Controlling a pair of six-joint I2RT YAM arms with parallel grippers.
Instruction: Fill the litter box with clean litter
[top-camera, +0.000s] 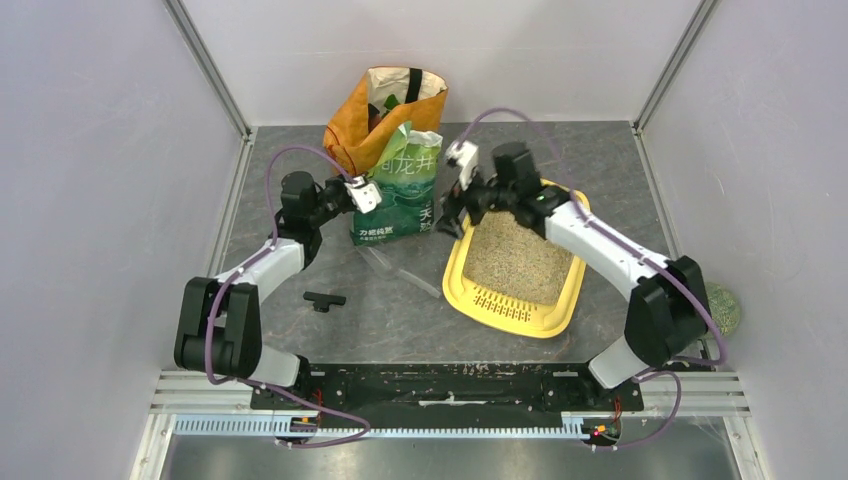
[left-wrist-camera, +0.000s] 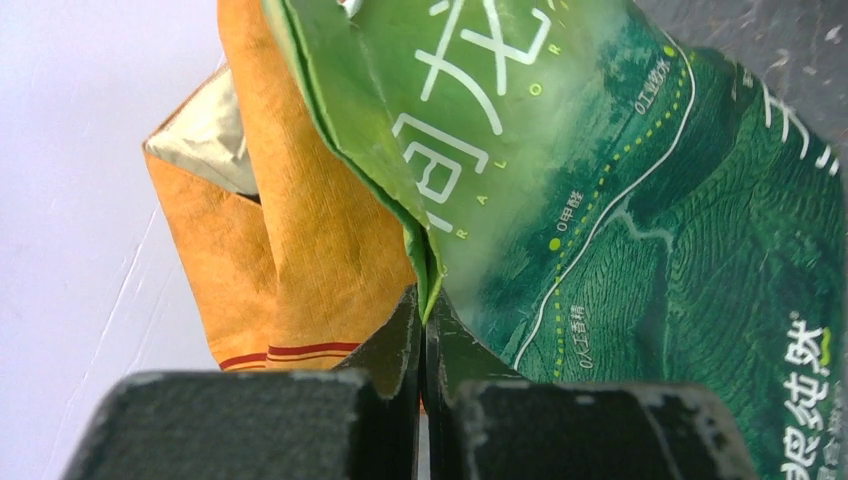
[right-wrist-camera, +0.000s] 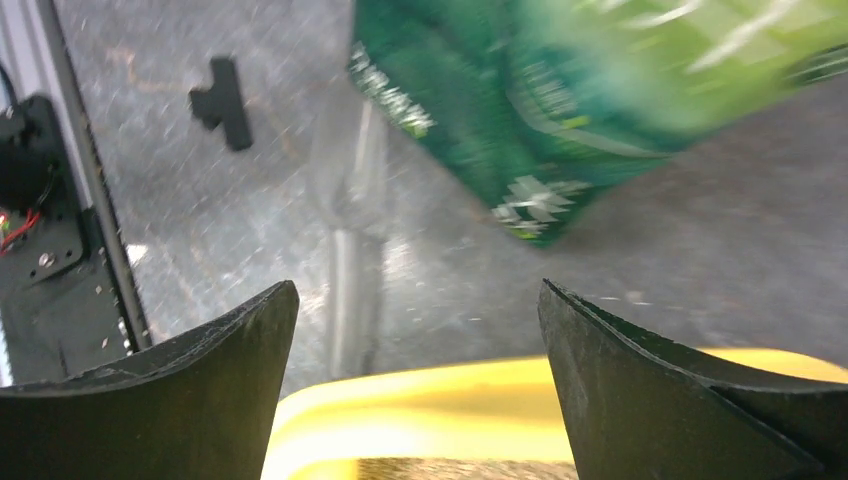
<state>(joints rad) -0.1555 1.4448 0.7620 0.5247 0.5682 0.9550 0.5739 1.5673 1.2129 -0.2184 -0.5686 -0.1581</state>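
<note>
A spill is judged the main risk: the litter bag (top-camera: 398, 190) is held upright only by a thin pinch on its side fold, so it could slip or topple and scatter granules over the table (top-camera: 400, 320). The litter box (top-camera: 556, 305) lies at four o'clock of the bag, its floor covered with clean litter (top-camera: 515, 255). The left gripper (left-wrist-camera: 422, 335) is clamped tight on that fold, with the orange bag (top-camera: 350, 125) just behind at eleven o'clock. The right gripper (right-wrist-camera: 415, 300) is spread wide and empty above the box's ten o'clock corner; nothing is touched by it.
</note>
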